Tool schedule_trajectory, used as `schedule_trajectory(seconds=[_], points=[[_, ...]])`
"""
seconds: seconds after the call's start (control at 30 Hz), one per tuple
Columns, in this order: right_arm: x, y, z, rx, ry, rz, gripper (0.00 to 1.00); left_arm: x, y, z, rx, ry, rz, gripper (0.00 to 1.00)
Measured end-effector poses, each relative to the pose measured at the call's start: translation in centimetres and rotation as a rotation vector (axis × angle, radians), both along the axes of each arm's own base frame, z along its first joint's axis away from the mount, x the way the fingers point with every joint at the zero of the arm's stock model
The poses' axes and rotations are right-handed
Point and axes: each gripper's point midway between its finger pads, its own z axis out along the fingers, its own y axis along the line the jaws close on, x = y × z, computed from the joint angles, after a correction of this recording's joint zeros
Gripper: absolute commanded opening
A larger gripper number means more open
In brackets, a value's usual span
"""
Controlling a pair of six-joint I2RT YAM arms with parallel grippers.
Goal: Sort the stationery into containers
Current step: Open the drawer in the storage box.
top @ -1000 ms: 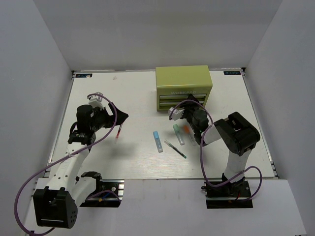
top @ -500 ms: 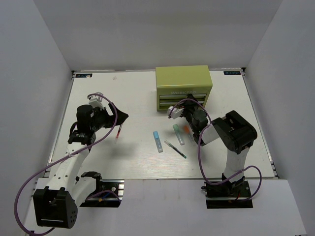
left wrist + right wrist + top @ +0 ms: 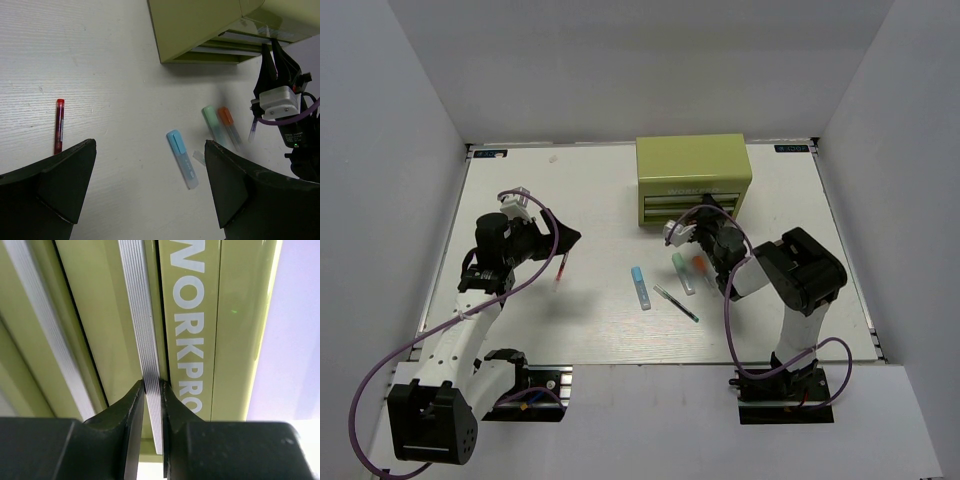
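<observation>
The olive-green tool chest point(image 3: 693, 170) stands at the back right, both drawers looking closed. My right gripper point(image 3: 705, 212) is at its front, shut on the ribbed metal handle point(image 3: 140, 315) of the upper drawer, just below the pale lettering point(image 3: 189, 315); the jaws point(image 3: 152, 390) pinch the strip. My left gripper point(image 3: 565, 240) is open and empty above the table point(image 3: 150, 150). A red pen point(image 3: 560, 270) lies below it. The blue marker point(image 3: 640, 286), green marker point(image 3: 682, 270), orange marker point(image 3: 698, 263) and dark green-black pen point(image 3: 677, 303) lie mid-table. A purple pen tip point(image 3: 253, 131) shows beside the right arm.
The lower drawer's handle point(image 3: 40, 330) runs beside the gripped one. The right arm's purple cable point(image 3: 732, 300) loops over the table near the markers. White walls enclose the table on three sides.
My right gripper has shifted slightly at the chest's front, staying on the handle. The left arm and the stationery have not moved.
</observation>
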Motion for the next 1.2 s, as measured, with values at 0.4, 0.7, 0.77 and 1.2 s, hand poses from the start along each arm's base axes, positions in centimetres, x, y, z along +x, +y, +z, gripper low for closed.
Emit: schedule_trajectory(seconds=[0.4,0.7,0.77,1.2], points=[[-5.2,-0.6,-0.4,0.029,0.037,0.09,0.05,-0.1,-0.1,-0.1,-0.003,0.001,-0.005,0.99],[-7.2,-0.6,-1.0,0.054,0.074,0.115,0.34,-0.3,-0.1,0.8,-0.007,-0.03,-0.006,0.99],[-7.2,-0.6,-1.1,0.057,0.081,0.11,0.4,-0.4,-0.1,0.9,-0.008,-0.033,-0.006,0.99],[-7.8,-0.8,-4.6,0.029,0.203,0.098,0.68,-1.2,-0.1,1.9,-0.018,-0.063,-0.007,0.99]])
